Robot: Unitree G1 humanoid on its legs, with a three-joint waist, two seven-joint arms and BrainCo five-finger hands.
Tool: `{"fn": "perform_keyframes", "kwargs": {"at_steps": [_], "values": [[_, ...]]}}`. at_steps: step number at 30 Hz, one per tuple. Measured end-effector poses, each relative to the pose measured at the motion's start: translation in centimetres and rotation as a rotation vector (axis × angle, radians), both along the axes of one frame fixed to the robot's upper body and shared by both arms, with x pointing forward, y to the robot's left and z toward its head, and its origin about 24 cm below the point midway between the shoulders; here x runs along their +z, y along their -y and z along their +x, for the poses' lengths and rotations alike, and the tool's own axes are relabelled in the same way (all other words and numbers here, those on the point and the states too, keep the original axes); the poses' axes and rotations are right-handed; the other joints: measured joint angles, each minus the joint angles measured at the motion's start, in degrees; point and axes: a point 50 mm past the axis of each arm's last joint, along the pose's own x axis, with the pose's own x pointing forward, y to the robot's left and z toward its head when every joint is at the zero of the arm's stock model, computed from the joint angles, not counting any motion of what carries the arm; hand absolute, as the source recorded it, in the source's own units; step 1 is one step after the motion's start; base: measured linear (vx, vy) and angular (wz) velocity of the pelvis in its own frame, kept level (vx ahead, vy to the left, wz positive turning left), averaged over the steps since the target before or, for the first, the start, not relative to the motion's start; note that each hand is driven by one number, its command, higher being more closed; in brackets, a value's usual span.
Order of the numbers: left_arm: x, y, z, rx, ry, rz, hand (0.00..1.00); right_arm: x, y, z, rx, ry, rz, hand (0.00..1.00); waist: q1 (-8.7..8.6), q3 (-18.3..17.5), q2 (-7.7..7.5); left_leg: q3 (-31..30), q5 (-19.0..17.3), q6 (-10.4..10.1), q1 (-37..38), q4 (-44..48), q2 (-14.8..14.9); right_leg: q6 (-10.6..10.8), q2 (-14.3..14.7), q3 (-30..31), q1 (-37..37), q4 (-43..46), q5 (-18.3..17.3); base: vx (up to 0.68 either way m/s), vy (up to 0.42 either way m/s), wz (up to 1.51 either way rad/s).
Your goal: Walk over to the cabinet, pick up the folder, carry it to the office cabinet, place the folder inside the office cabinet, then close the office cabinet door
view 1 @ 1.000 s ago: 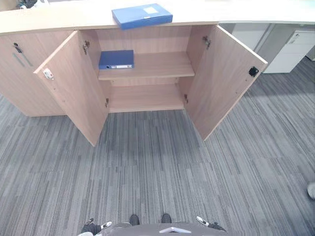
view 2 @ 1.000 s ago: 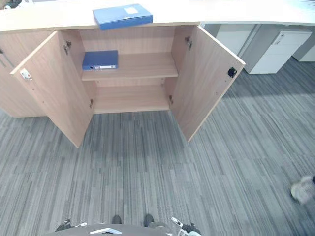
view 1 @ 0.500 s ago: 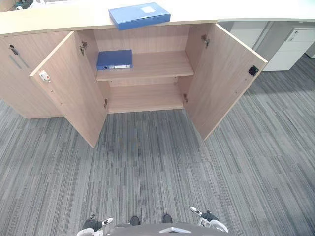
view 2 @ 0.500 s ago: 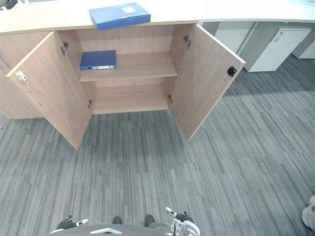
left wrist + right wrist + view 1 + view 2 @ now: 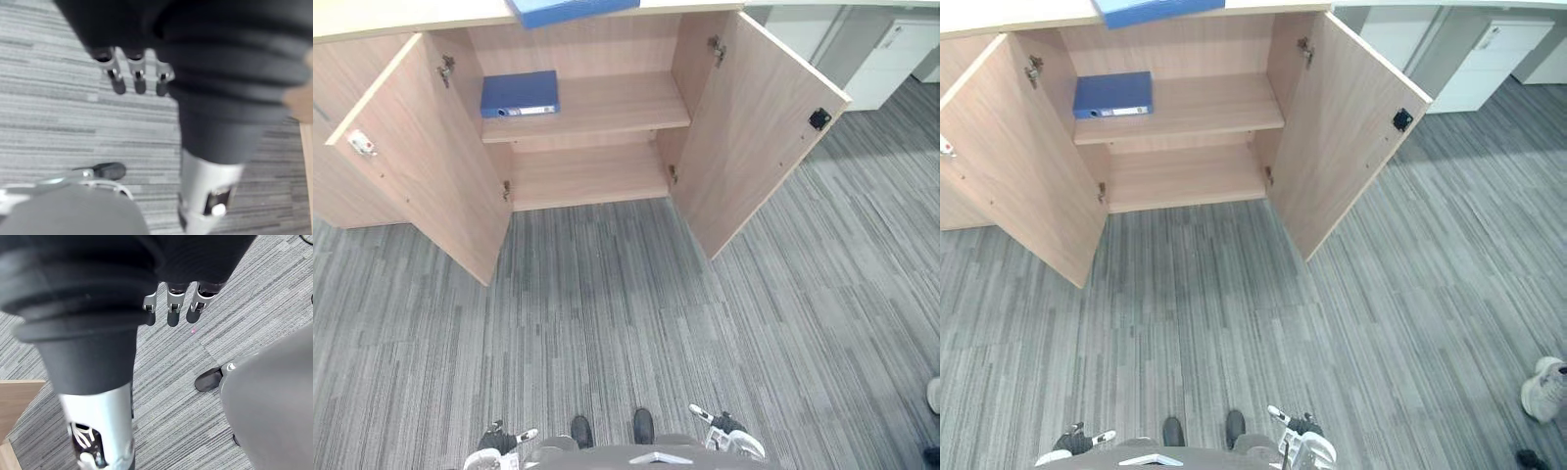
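The folder was seen on the cabinet top at the upper edge, long axis across the frame; the left hand was judged nearer than the right hand; both hung relaxed, empty, well apart from it.

Bare shelf beside blue binder

Both arms hang low at the robot's sides. In the head view the left hand sits at about 7 o'clock and the right hand at about 5 o'clock. The left hand's fingers reach nearly straight out from the dark ribbed cover, relaxed and holding nothing. The right hand's fingers are the same.
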Motion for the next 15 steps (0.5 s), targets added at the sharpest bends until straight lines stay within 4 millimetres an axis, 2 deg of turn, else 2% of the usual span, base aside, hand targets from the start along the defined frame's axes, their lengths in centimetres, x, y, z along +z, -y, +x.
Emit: {"fn": "perform_keyframes", "kwargs": {"at_steps": [1, 3, 4, 5, 7, 9, 11, 13, 14, 15], "values": [[0.0, 0.0, 0.2, -0.002, 0.006, -0.001, 0.0, 0.1, 0.0, 0.2, 0.005, 0.006, -0.004, 0.0, 0.01, 0.7, 0.22, 0.0, -1.3, 0.2, 0.0, 1.8, 0.0, 1.2, -0.4, -0.3, -2.5, 6.9, -2.3, 0.11, 0.056, -0.01], [0.1, 0.1, 0.4, -0.005, 0.009, -0.001, 0.0, 0.3, 0.1, 0.7, 0.01, 0.021, -0.009, 0.0, 0.02, 1.2, 0.4, 0.1, -2.1, 0.3, 0.3, 2.9, 0.0, 1.7, -1.1, -1.4, -6.2, 16.1, -3.7, 0.11, 0.078, 0.06], [0.1, 0.4, 0.8, -0.012, 0.018, -0.006, 0.0, 0.5, 0.2, 1.3, 0.013, 0.044, -0.015, 0.0, -0.3, 2.4, 0.59, -0.5, -2.9, 1.6, 2.0, 3.0, 0.0, 1.2, -2.1, -3.7, -10.2, 26.0, -4.8, 0.13, 0.088, 0.15], [0.1, 0.4, 1.0, -0.014, 0.022, -0.006, 0.0, 0.6, 0.2, 1.5, 0.016, 0.055, -0.018, 0.0, -0.26, 2.9, 0.71, -0.9, -3.4, 2.4, 2.8, 3.0, -0.2, 0.8, -2.7, -4.9, -11.4, 29.0, -6.4, 0.18, 0.092, 0.17], [0.2, 0.3, 1.4, -0.013, 0.033, -0.003, 0.0, 0.8, -0.1, 2.1, 0.05, 0.069, -0.024, 0.0, -0.38, 3.3, 0.67, -2.0, -4.8, 2.1, 5.1, 2.4, 0.3, 0.3, -3.4, -8.5, -14.6, 30.4, -10.3, 0.19, 0.04, 0.17], [0.2, 0.3, 1.6, -0.013, 0.035, -0.003, 0.0, 1.0, -0.1, 2.5, 0.056, 0.08, -0.027, 0.0, -0.77, 3.5, 0.73, -2.7, -5.4, 1.6, 6.5, 1.5, 1.0, 0.0, -3.0, -10.4, -16.7, 27.2, -10.0, 0.25, -0.021, 0.25], [0.3, 0.3, 1.7, -0.014, 0.037, -0.002, 0.0, 1.1, -0.1, 2.9, 0.058, 0.091, -0.029, 0.0, -1.78, 3.6, 0.84, -4.2, -6.1, 0.4, 8.0, 0.5, 2.0, -1.3, -1.9, -11.2, -18.7, 20.5, -7.0, 0.34, -0.081, 0.45], [0.2, 0.2, 1.4, -0.001, 0.029, -0.003, 0.0, 1.0, 0.3, 2.5, 0.049, 0.082, -0.035, 0.0, -2.7, 3.6, 0.38, -6.5, -8.1, -2.9, 11.1, -0.3, 2.0, -3.8, -1.6, -10.4, -18.5, 16.0, -0.2, 0.38, -0.152, 0.69], [0.1, 0.3, 1.3, 0.008, 0.028, -0.007, 0.0, 1.0, 0.3, 2.4, 0.042, 0.082, -0.033, 0.0, -3.17, 3.6, 0.51, -7.1, -8.5, -3.6, 12.1, -0.2, 2.5, -4.4, -1.6, -10.4, -17.7, 16.6, 1.9, 0.56, -0.234, 0.58], [0.1, 1.0, 1.5, 0.024, 0.04, -0.026, 0.0, 1.1, 0.8, 2.5, 0.043, 0.086, -0.046, 0.0, -2.87, 3.1, 2.03, -6.6, -8.2, -4.7, 12.2, 1.2, 4.1, -5.2, -0.9, -11.5, -17.2, 17.5, 0.1, 0.59, -0.266, 0.38]]}}
